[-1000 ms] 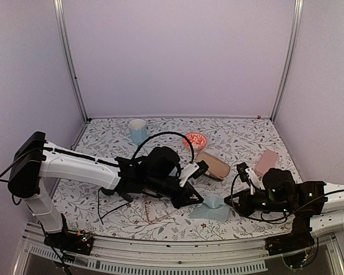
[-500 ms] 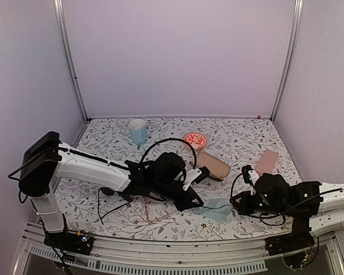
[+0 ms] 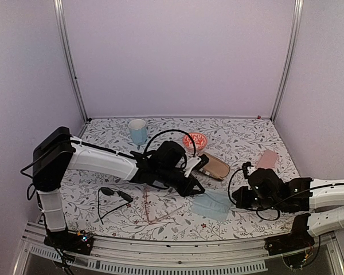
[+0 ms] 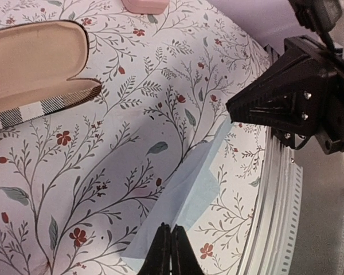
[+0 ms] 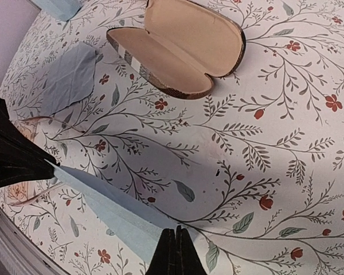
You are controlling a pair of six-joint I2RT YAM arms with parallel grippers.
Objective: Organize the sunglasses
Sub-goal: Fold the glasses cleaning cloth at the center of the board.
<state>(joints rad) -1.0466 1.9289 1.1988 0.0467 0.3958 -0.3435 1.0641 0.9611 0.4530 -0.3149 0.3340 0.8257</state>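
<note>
The black sunglasses (image 3: 116,193) lie on the table to the left of both grippers, thin arms spread toward the near edge. The pinkish see-through pair (image 3: 147,206) rests just right of them. Neither gripper touches either pair. A light blue cloth (image 3: 212,201) hangs stretched between the two grippers. My left gripper (image 4: 170,229) is shut on one end of the cloth (image 4: 183,189). My right gripper (image 5: 176,232) is shut on the other end of the cloth (image 5: 103,206). In the top view the left gripper (image 3: 198,191) and right gripper (image 3: 235,197) sit low, close together.
An open brown case (image 3: 213,166) with a tan lining (image 5: 178,46) lies behind the cloth. A pink case (image 3: 266,159) sits at the right, a red bowl (image 3: 195,140) and a blue cup (image 3: 137,130) farther back. A grey-blue patch like a second cloth (image 5: 71,74) lies near the brown case.
The left arm has swung right and its gripper has drawn back from the near edge. The right wrist has moved left. The cloth stays pinched between them, now pulled longer.
</note>
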